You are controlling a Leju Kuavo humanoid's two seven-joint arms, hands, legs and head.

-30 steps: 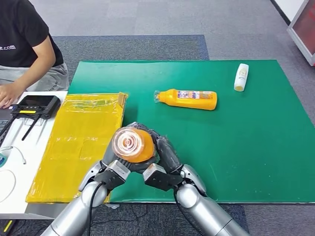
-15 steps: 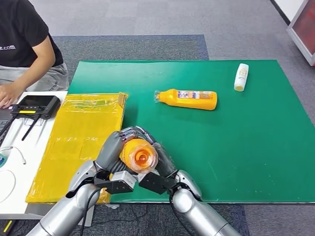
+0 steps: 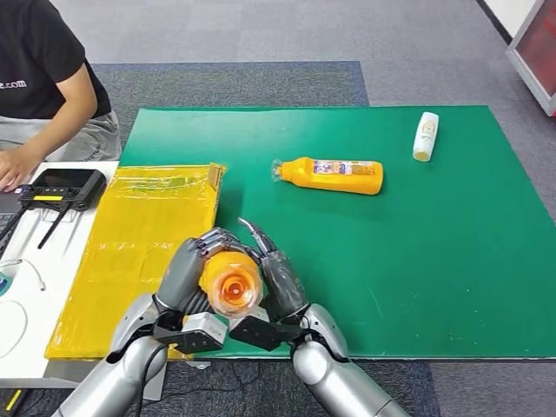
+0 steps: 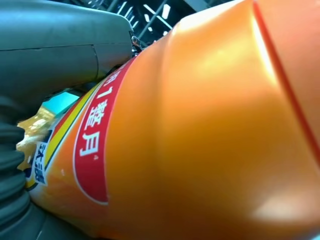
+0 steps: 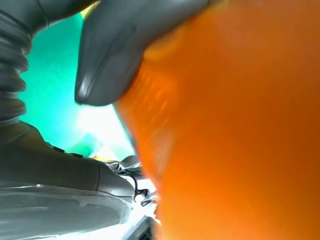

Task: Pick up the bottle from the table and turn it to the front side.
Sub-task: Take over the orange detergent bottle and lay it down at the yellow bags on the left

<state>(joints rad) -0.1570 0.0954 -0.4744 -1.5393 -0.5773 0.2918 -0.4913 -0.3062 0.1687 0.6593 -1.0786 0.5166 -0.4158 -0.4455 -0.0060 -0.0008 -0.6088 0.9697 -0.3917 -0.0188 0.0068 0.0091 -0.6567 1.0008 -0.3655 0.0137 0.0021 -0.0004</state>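
An orange bottle is held end-on toward my head camera, above the near edge of the green mat. My left hand grips it from the left and my right hand from the right. Close up in the left wrist view, the orange bottle shows a red label with white characters beside the grey thumb. In the right wrist view the orange bottle is a blur next to my grey thumb. A second orange bottle lies on its side mid-mat.
A small white bottle lies at the mat's far right. A yellow plastic bag covers the mat's left end. A person sits at far left by a black device on a white table.
Both hands have lowered the bottle toward me and tipped it; the end facing the camera now looks smaller and more orange than the pale round end seen a second ago.
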